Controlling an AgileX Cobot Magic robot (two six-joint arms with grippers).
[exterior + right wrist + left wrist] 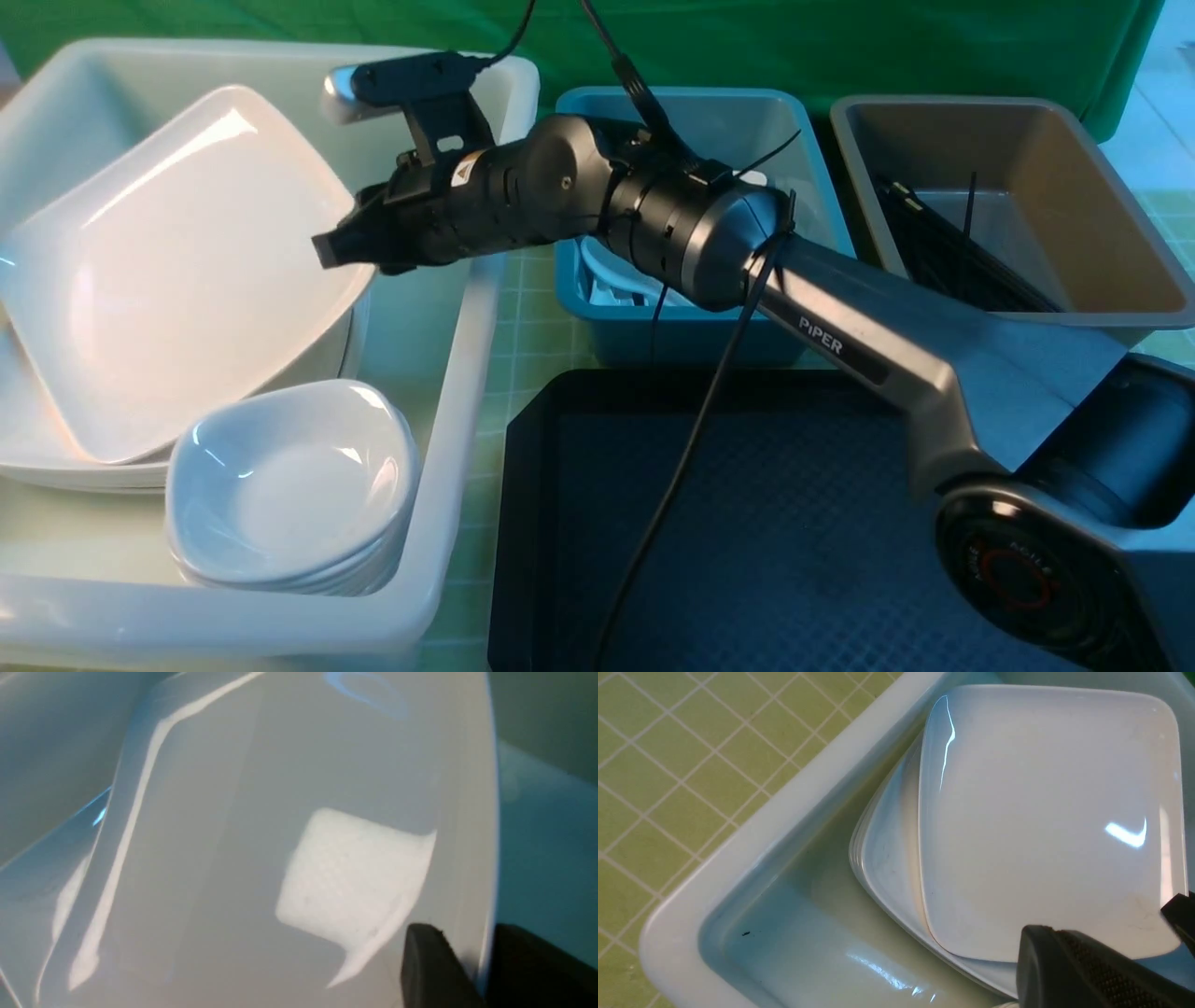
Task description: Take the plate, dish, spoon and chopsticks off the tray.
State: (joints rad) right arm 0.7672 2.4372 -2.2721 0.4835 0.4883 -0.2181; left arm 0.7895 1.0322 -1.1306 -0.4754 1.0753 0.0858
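- Right claw [347, 245]: reaches across into the white bin [467, 392]; its fingers straddle the rim of the plate [177, 271]. Whether they grip it or are still parted, the views cannot tell.
- Plate: tilted, leaning on the stack of plates [56, 467] in the bin, beside the stacked small dishes [289, 485].
- Left claw [1106, 970]: clenched, grasping nothing, hovering over the same bin.
- Tray [747, 523]: bare where visible; chopsticks [952, 252] lie in the grey bin [1102, 187].
- Technique, as judged: close the fingers on the rim, then lift the plate without dragging it.
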